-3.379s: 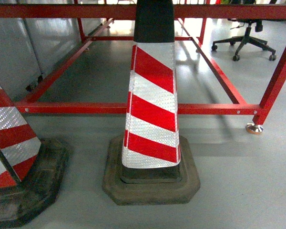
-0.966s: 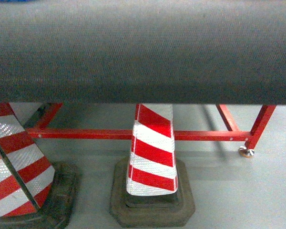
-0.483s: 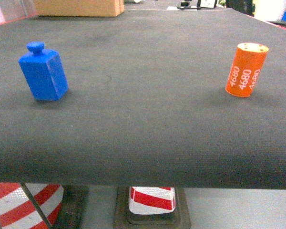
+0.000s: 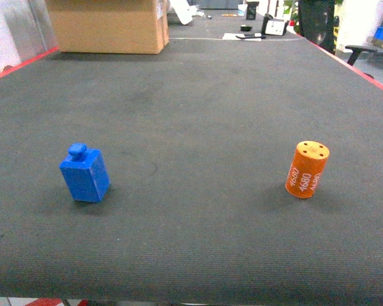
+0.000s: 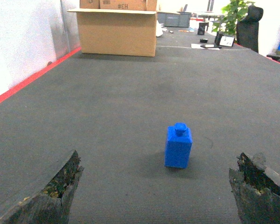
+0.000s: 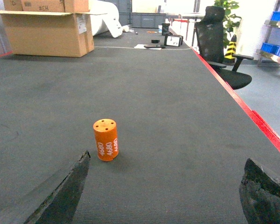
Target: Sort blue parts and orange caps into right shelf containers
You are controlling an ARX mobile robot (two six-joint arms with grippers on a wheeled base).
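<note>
One blue part [image 4: 84, 173], a chunky block with a knob on top, stands upright on the dark table mat at the left. In the left wrist view the blue part [image 5: 178, 147] is ahead of my left gripper [image 5: 156, 186] and slightly right of centre. That gripper is open with nothing between its fingers. An orange cap [image 4: 307, 169], a small cylinder marked 4680, stands at the right. My right gripper [image 6: 167, 182] is open and empty, with the orange cap [image 6: 106, 139] ahead near its left finger. Blue shelf containers [image 6: 277, 50] show faintly at the far right. Neither gripper appears in the head view.
A cardboard box [image 4: 108, 25] sits at the table's far left end. Small desk items [image 4: 274, 27] lie at the far end. The table's red edge [image 6: 266, 130] runs along the right side, with a black office chair [image 6: 219, 42] beyond it.
The head view has risen from floor level, facing striped cones and the red frame, to above the table. The blue part and orange cap now sit lower and smaller in view.
</note>
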